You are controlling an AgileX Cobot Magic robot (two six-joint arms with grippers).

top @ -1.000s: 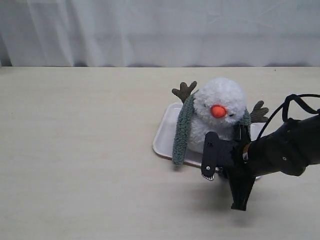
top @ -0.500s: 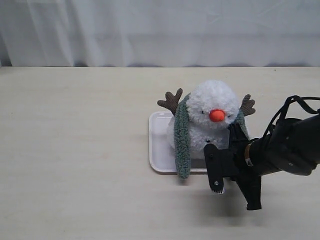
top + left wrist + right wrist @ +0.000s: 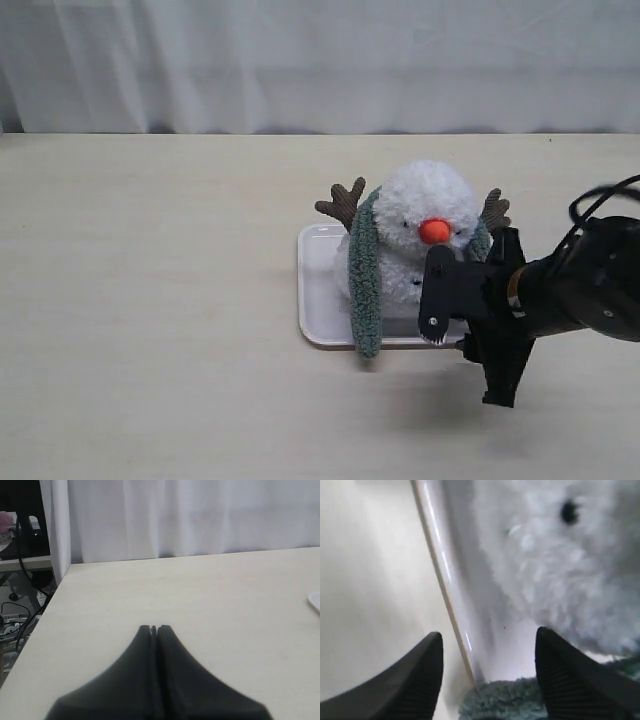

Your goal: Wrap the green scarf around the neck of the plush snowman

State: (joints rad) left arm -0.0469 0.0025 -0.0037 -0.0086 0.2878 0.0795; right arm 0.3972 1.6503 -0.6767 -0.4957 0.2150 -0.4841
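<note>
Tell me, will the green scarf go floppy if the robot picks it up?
Probably floppy: the green scarf hangs limp down the plush snowman, following its curve. It looks fuzzy and knitted, so likely light and grippy rather than slippery.

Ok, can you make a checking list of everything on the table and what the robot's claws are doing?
Surface: pale wooden table, no spills seen.
Job's things: fluffy white plush snowman sits upright. The fuzzy green knit scarf is draped around the back of its neck, with one end hanging down the front past the tray edge; it is not crossed in front.
Clutter: only a white rectangular tray under the snowman.
Claws: right claw is open at the tray's edge, with a scarf end showing between its fingers. The left claw is shut, holding nothing, above the table.
Cables: black cable loops over the right arm.
Surroundings: white curtain behind the table.
</note>
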